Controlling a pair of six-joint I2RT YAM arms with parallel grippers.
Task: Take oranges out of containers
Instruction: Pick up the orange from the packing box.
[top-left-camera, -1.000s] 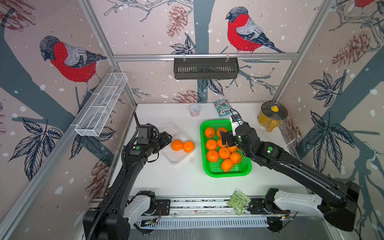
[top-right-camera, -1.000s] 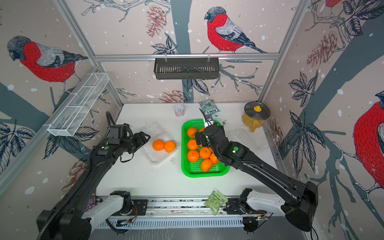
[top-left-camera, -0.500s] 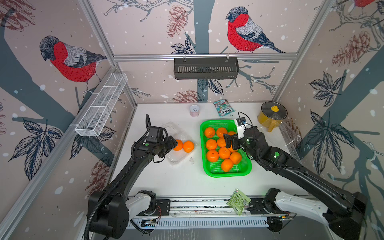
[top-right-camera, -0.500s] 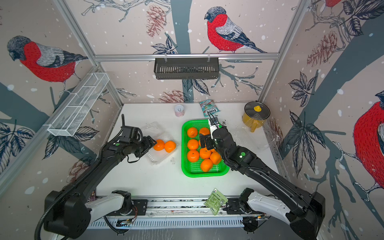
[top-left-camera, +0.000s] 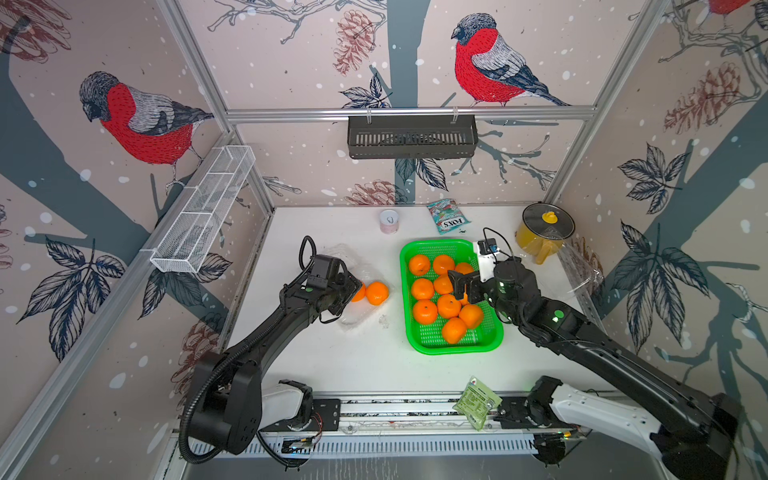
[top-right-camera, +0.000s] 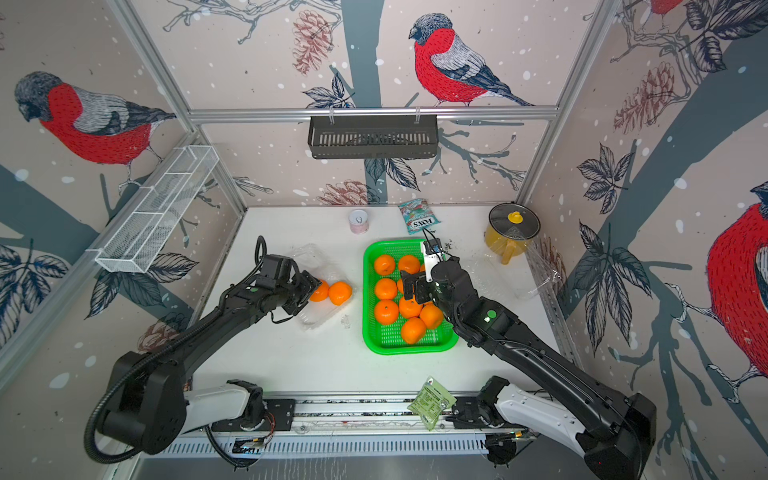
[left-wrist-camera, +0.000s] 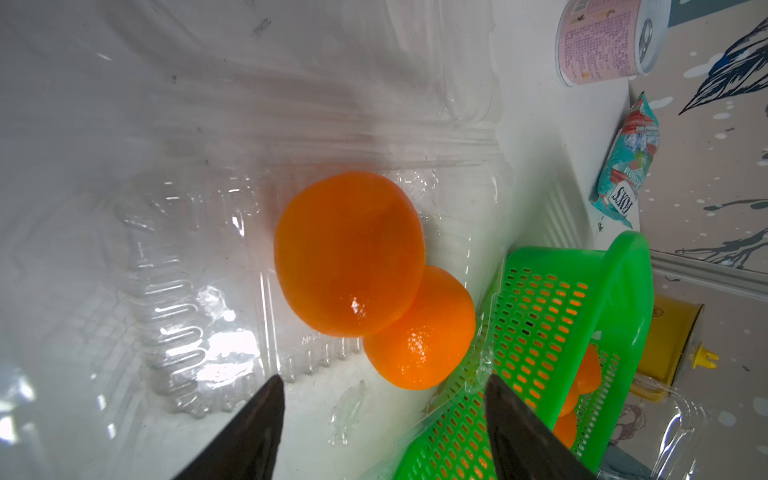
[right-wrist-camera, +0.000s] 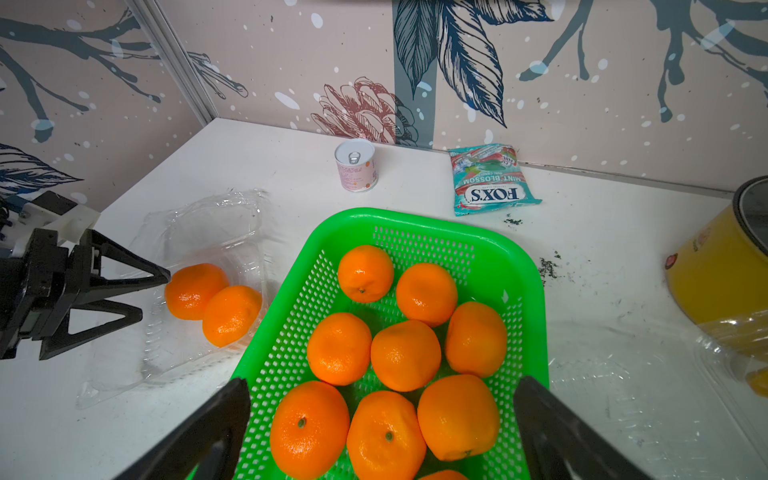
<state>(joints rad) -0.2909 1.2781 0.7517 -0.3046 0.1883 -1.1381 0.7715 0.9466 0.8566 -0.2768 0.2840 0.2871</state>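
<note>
Two oranges (right-wrist-camera: 195, 291) lie in the clear container (right-wrist-camera: 174, 357) beside the green tray (right-wrist-camera: 415, 216), on the left arm's side. The left gripper (right-wrist-camera: 151, 295), open and empty, points at the nearer one, probably to take it; the right gripper (right-wrist-camera: 382, 384) hangs wide open, empty, above the tray

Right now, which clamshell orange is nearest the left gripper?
The orange farther from the green tray: the left gripper aims its open jaws at it. The other orange lies against it, on the tray side.
</note>
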